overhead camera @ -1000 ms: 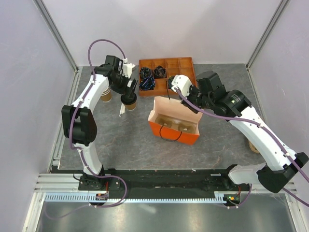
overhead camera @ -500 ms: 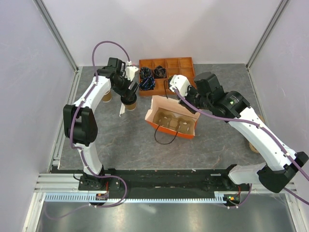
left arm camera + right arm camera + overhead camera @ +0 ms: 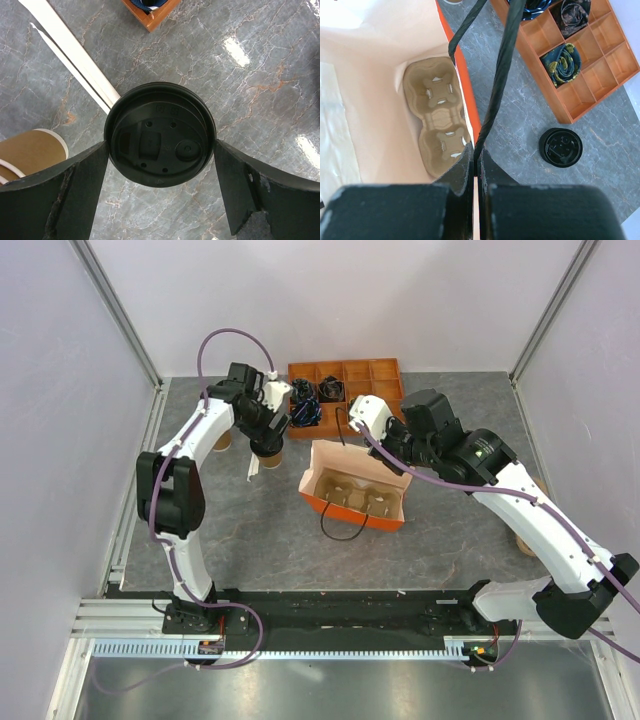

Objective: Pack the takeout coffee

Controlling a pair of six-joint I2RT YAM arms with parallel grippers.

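left wrist: jaws wide, flanking takeout coffee [image 3: 160,135] lid.

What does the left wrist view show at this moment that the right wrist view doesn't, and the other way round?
Only the left wrist view: the takeout coffee from above, between the open left gripper fingers, a lidless paper cup standing beside it, and white strips.
Only the right wrist view: the right gripper shut on the wall of the orange bag, the cardboard cup carrier inside, the bag's black handles, and a loose black lid.
Both: the grey marble tabletop and the orange compartment tray.
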